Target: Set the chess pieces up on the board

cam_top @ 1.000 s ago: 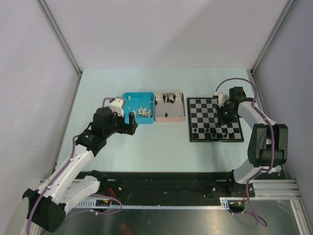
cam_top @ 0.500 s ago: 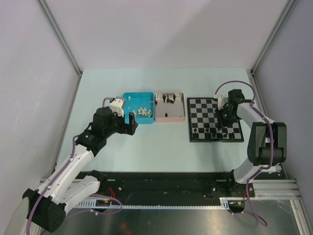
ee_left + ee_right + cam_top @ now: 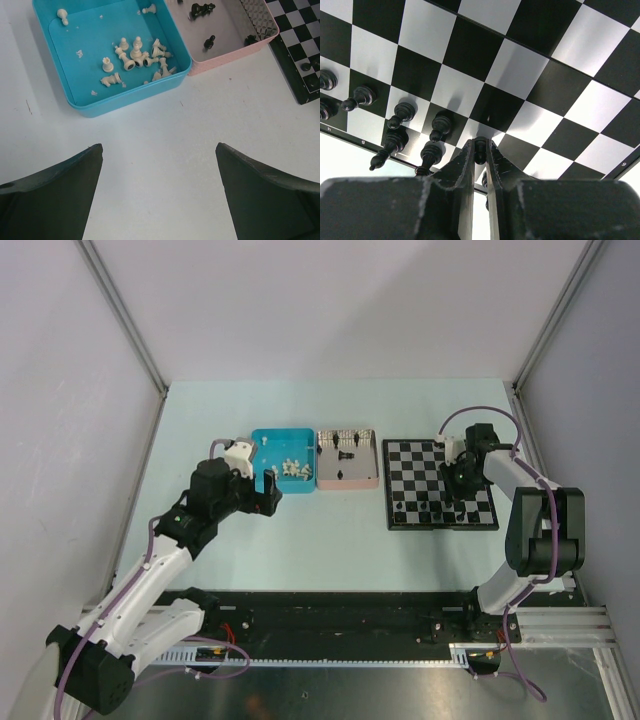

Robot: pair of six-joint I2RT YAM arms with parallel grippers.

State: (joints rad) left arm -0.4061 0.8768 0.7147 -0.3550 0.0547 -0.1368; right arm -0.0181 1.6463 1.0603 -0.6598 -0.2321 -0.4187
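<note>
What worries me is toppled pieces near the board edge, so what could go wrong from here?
1. The right gripper pinches a black piece, seemingly by its top; it may tip once released.
2. Its fingers stand close beside neighbouring black pieces on the board; pulling away could knock them.
3. The white pieces lie jumbled in the blue tray, awkward for the open left gripper.

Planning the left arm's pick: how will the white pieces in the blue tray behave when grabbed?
The white pieces look tiny, so probably light. Most lie toppled in a cluster, so neighbours may get nudged. Round bases suggest they could roll in the blue tray.
</note>
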